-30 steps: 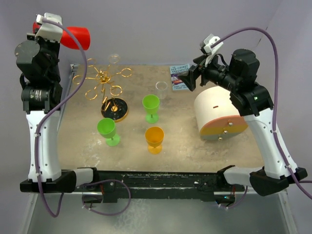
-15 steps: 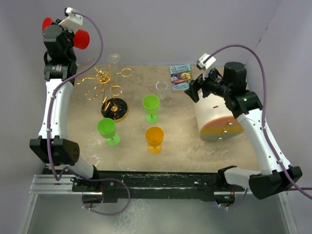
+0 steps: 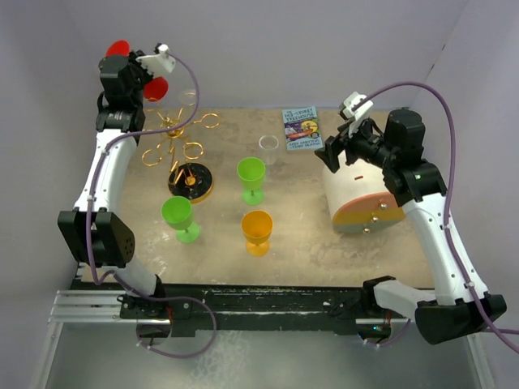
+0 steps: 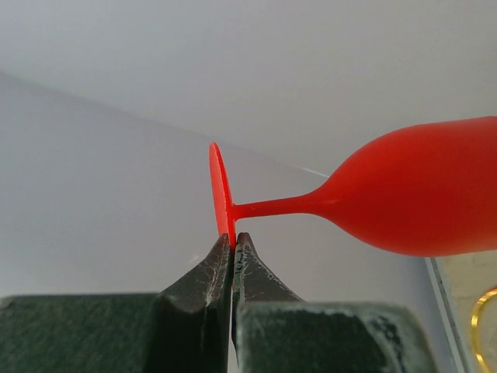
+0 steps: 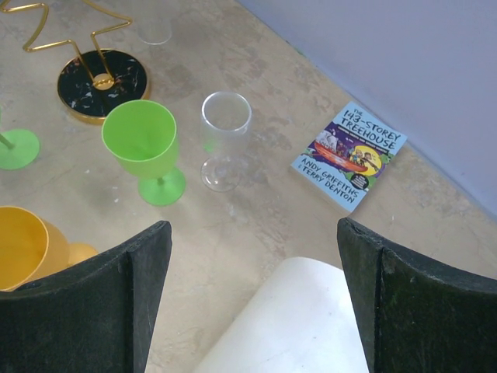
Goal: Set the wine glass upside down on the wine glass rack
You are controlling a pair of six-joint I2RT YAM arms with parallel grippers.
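Note:
A red wine glass (image 4: 419,198) lies on its side in the air, and my left gripper (image 4: 233,237) is shut on the rim of its round foot (image 4: 220,190). In the top view the glass's bowl (image 3: 156,87) hangs at the far left, just above and behind the gold wire wine glass rack (image 3: 173,134) on its black disc base (image 3: 190,181). My left gripper (image 3: 123,60) is high behind the rack. My right gripper (image 3: 332,147) stands open over the white cylinder (image 3: 361,186), with nothing between its fingers (image 5: 419,303).
Two green glasses (image 3: 251,178) (image 3: 179,217) and an orange glass (image 3: 257,231) stand mid-table. A clear glass (image 3: 268,147) stands near a book (image 3: 301,128); another clear glass (image 3: 190,98) stands behind the rack. The white cylinder lies at the right.
My left arm has stretched out and swung right, carrying the red glass from the far left corner to just behind the rack. My right arm has drifted slightly right.

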